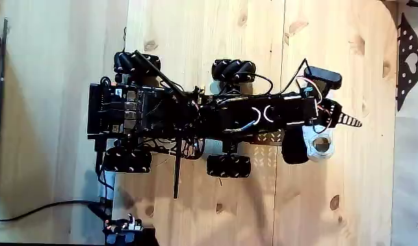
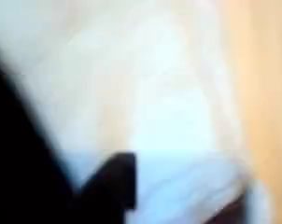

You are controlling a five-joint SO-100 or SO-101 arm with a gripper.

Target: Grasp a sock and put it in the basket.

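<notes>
In the fixed view, a pale grey-white rolled sock with a round darker opening lies against the lower side of the arm's end, at the right of the wheeled black robot. My gripper is right beside it, and a striped pointed finger sticks out to the right. The jaws are hidden by the arm, so I cannot tell whether they hold the sock. A black stack of electronics sits at the robot's left end. The wrist view is heavily blurred, showing a pale mass close to the lens and a dark shape at lower left.
The robot stands on a light wooden tabletop on four black roller wheels. A black cable and small parts lie at the lower left. A dark perforated piece is at the right edge.
</notes>
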